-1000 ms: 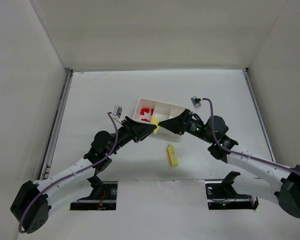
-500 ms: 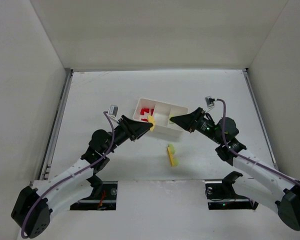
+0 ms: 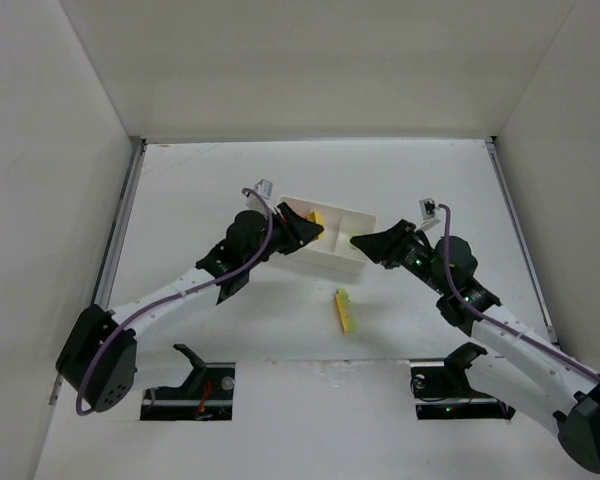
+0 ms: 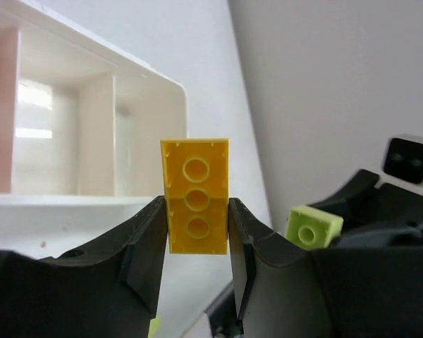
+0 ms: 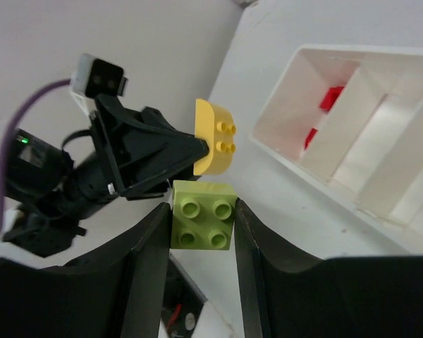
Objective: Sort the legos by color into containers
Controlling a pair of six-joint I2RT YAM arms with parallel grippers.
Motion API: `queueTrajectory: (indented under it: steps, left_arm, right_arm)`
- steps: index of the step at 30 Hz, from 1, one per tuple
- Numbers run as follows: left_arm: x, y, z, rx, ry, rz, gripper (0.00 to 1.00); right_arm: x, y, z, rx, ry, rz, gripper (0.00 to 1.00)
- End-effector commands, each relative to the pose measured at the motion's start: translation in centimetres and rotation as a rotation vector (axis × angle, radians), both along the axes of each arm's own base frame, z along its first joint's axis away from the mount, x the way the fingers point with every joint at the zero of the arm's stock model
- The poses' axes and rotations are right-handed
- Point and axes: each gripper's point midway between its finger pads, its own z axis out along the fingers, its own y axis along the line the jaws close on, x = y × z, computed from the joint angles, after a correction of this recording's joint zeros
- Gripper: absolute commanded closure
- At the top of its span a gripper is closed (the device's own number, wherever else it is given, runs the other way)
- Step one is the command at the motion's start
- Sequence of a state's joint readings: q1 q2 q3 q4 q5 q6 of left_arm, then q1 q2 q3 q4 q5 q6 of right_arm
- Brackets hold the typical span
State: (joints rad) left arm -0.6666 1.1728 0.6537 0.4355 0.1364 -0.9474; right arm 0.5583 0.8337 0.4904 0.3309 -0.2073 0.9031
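My left gripper [image 3: 312, 222] is shut on a yellow-orange brick [image 3: 318, 216], held over the middle of the white tray [image 3: 330, 263]. In the left wrist view the brick [image 4: 195, 196] stands upright between the fingers, with the tray's compartments [image 4: 127, 105] behind it. My right gripper [image 3: 358, 240] is shut on a pale yellow-green brick [image 3: 354, 237] at the tray's right end. The right wrist view shows that brick [image 5: 202, 215] studs up, the yellow-orange brick [image 5: 215, 146] just beyond it, and red bricks [image 5: 329, 100] in the tray's far compartment.
A yellow-green and a yellow-orange brick [image 3: 346, 310] lie together on the table, in front of the tray and between the arms. The white walls of the enclosure stand at the left, right and back.
My left gripper has carried the yellow-orange brick down and away from the table's front, from the tray's near wall to over the tray. My right gripper has drawn back to the right with the green brick.
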Motion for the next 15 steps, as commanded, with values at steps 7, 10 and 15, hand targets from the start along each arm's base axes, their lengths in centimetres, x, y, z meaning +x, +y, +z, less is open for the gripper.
queueTrajectory:
  steps: [7, 10, 15]
  left_arm:
    - [4.3, -0.4, -2.9, 0.467, -0.117, 0.088, 0.78]
    - [5.2, -0.9, -3.9, 0.55, -0.132, 0.086, 0.77]
    - [6.5, -2.2, -5.7, 0.635, -0.134, 0.06, 0.73]
  right_arm:
    - [1.9, -2.1, -2.9, -0.169, -0.005, -0.144, 0.74]
    - [2.6, -2.3, -3.2, -0.198, -0.007, -0.171, 0.73]
    - [3.7, -2.4, -4.1, -0.254, 0.003, -0.197, 0.73]
